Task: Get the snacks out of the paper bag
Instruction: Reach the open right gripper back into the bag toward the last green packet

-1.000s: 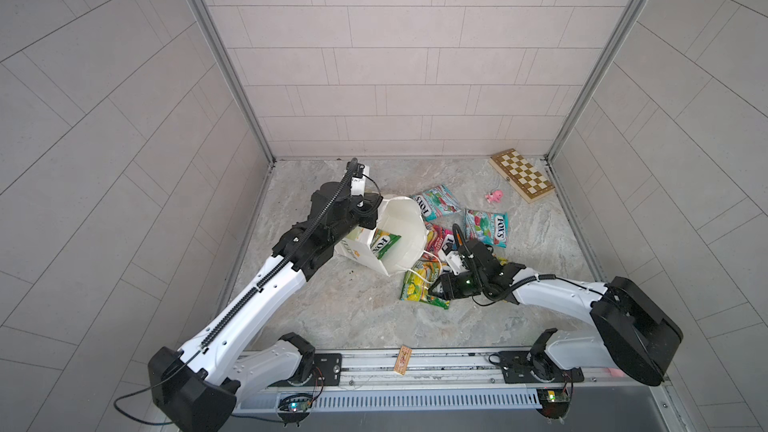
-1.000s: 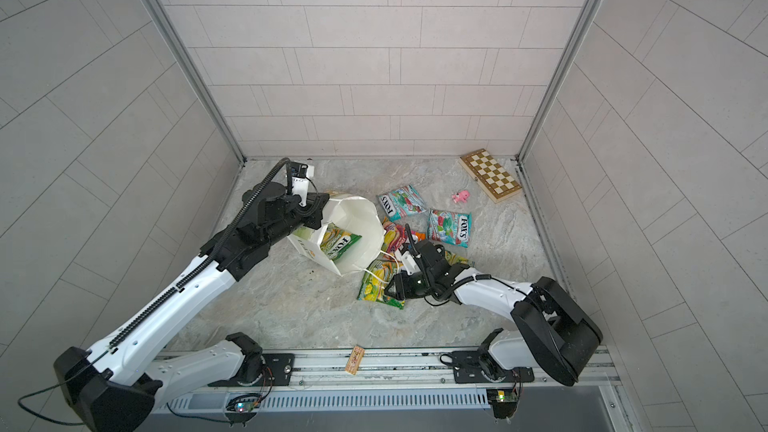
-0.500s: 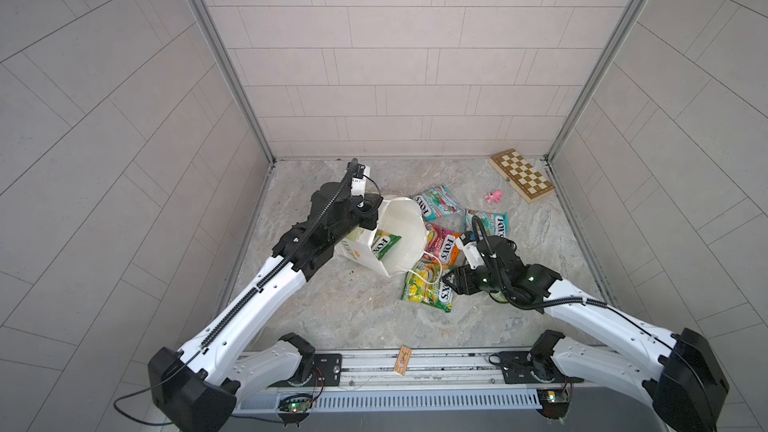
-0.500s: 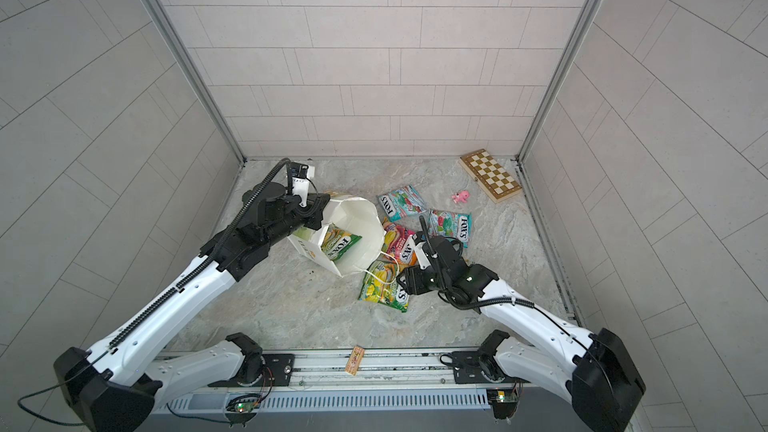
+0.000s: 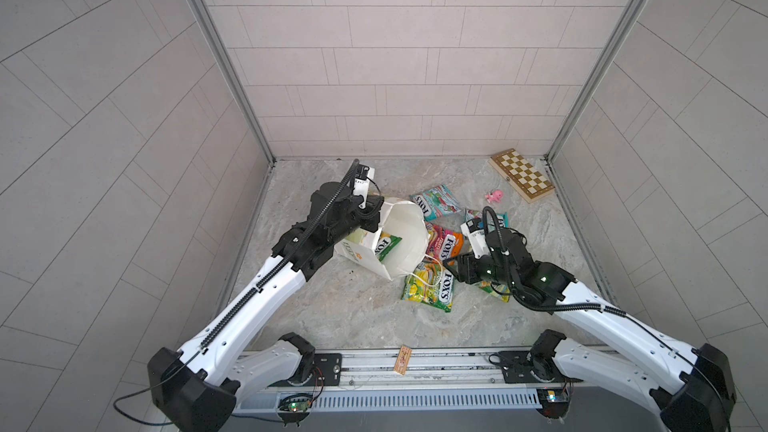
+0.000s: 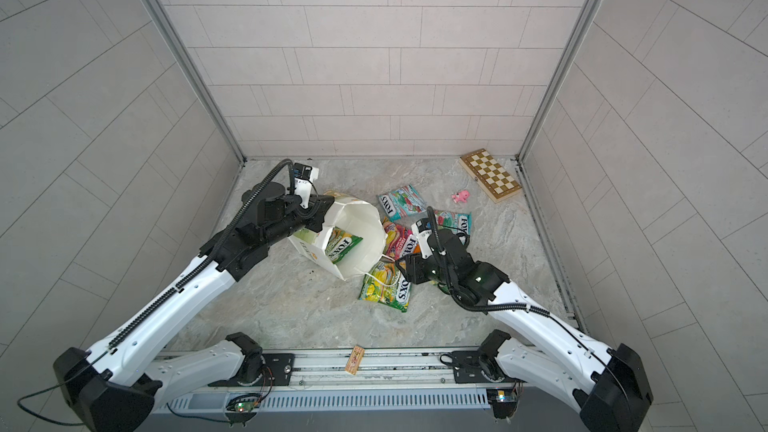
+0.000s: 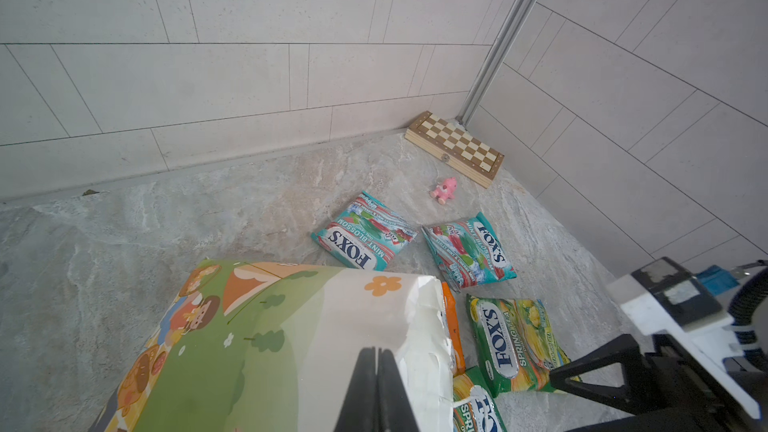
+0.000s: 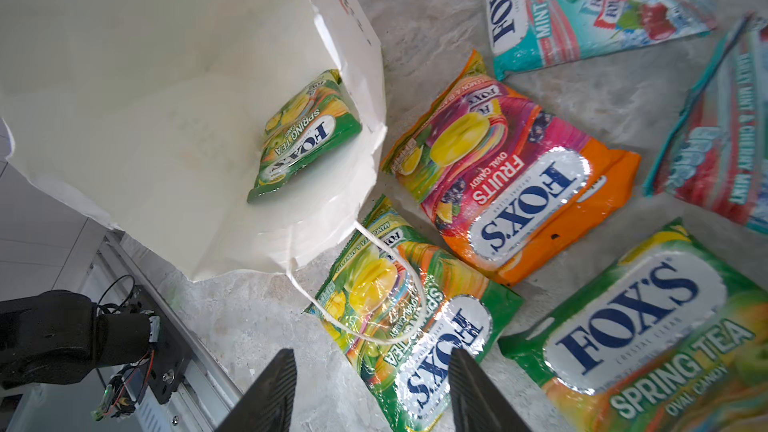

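I have the paper bag [image 5: 405, 224] tipped over just left of centre frame, its mouth open toward me, with one green packet [image 5: 387, 245] lying inside. My left gripper [image 5: 369, 218] is closed on the bag's upper-left rim. Right of the bag, on the floor [image 5: 332, 309], lie an orange-pink packet [image 5: 445, 243], a teal-red packet [image 5: 436, 201] above it, and a yellow-green packet [image 5: 430, 290] below, with a cord handle [image 5: 419, 280] draped across it. My right gripper [image 5: 451, 270] hangs, jaws apart, at that packet's upper-right edge.
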Controlling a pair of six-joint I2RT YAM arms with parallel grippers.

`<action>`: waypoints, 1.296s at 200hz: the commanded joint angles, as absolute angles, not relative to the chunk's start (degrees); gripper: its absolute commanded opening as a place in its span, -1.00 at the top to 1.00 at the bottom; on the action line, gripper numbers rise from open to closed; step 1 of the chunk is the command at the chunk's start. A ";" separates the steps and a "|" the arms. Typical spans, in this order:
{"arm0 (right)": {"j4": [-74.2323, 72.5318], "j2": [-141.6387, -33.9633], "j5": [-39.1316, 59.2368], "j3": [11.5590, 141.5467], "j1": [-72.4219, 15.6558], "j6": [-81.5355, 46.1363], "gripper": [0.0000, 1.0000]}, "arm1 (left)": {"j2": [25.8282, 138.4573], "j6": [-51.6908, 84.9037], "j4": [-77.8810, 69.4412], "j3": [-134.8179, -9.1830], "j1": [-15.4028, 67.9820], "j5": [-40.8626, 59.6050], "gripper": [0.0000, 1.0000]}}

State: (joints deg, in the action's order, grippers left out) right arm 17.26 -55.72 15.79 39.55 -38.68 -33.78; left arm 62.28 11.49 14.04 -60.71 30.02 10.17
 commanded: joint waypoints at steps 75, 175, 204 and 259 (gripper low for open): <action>8.21 -73.36 17.41 50.83 -49.76 -35.24 -0.05 | 61.85 13.01 13.36 -61.35 30.10 10.86 1.00; 9.28 -90.37 15.68 61.22 -52.59 -38.64 0.01 | 61.96 13.62 13.36 -61.47 30.09 10.60 1.00; 12.19 -94.53 12.86 64.87 -52.74 -40.79 -0.01 | 61.88 13.71 13.36 -61.46 30.08 10.49 1.00; 16.12 -101.80 7.54 70.59 -52.73 -47.93 0.00 | 61.52 13.89 12.85 -61.33 30.06 10.88 1.00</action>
